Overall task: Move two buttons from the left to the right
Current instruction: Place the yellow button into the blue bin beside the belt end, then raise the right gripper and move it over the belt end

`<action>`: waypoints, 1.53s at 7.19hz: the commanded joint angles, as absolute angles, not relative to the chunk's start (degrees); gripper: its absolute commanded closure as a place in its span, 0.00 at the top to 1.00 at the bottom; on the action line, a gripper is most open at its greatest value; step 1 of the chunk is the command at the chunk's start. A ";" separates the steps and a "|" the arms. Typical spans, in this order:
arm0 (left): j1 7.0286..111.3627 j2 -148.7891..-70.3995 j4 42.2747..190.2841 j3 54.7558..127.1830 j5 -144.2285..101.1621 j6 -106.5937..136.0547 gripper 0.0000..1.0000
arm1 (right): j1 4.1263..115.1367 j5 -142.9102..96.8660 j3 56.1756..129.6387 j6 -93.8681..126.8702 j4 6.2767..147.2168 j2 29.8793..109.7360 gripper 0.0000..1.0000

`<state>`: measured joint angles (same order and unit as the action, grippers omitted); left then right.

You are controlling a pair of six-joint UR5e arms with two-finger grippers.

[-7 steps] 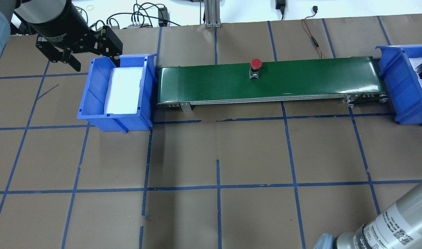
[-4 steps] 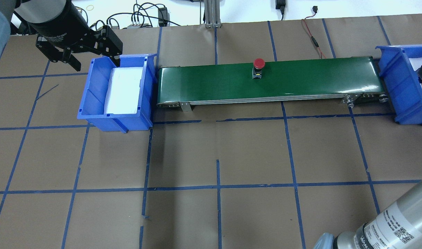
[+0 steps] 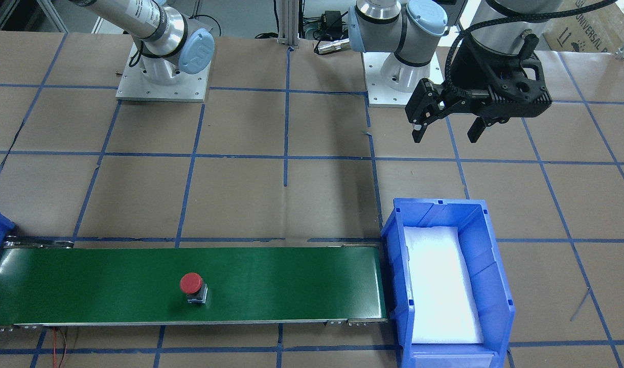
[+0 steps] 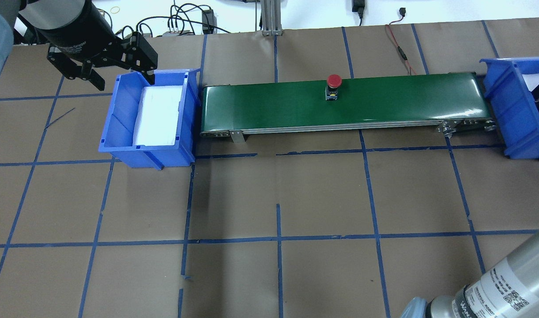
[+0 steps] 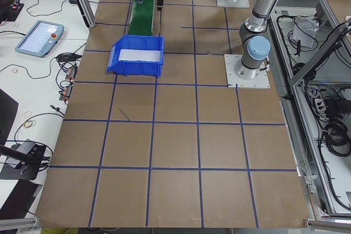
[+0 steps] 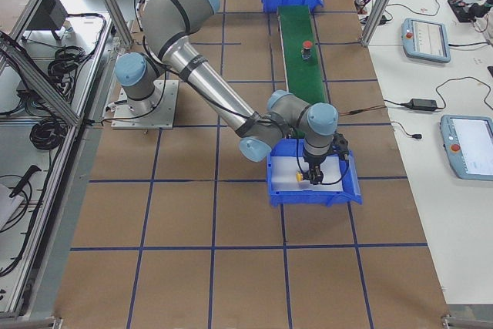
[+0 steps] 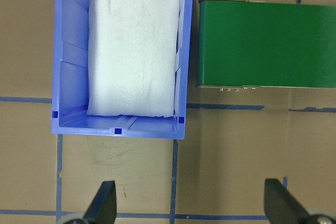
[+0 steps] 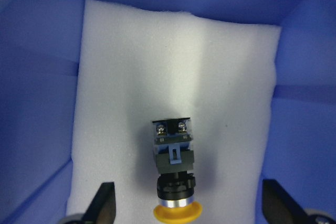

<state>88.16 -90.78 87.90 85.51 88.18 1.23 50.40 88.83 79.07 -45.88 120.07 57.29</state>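
Observation:
The red-capped button [image 4: 334, 81] stands upright on the green conveyor belt [image 4: 406, 99], just left of its middle; it also shows in the front-facing view [image 3: 191, 283]. The yellow-capped button [image 8: 174, 156] lies on its side on white foam in the right blue bin [image 8: 37, 77]. My right gripper [image 8: 190, 203] is open just above it, fingers wide on either side, not touching. My left gripper [image 4: 123, 81] is open and empty, hanging over the table by the far rim of the left blue bin [image 4: 119, 115].
The left bin holds only white foam [image 7: 134, 51]. The belt's left end [image 7: 262, 45] sits next to that bin. The right bin [image 4: 503, 101] stands at the belt's right end. Cables lie past the table's far edge.
The red button has ridden a little to the right along the belt. The right gripper has opened wider. The left gripper has barely moved.

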 commanded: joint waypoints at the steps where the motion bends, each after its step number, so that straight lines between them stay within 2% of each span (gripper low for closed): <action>1: 88.15 -90.79 87.89 85.52 88.15 1.23 1.00 | 51.49 88.42 78.57 -45.36 115.07 64.13 1.00; 2: 88.15 -90.79 87.89 85.52 88.15 1.23 1.00 | 54.81 88.33 78.66 -43.35 112.87 65.90 1.00; 6: 88.15 -90.88 87.89 85.52 88.15 1.23 1.00 | 68.17 89.03 78.40 -36.50 112.94 64.43 1.00; 11: 88.24 -90.88 87.89 85.52 88.07 1.23 1.00 | 71.98 87.80 79.19 -32.61 113.20 62.75 0.99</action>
<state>88.23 -90.88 87.88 85.52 88.14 1.23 71.65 87.90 78.97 -32.82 113.10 62.99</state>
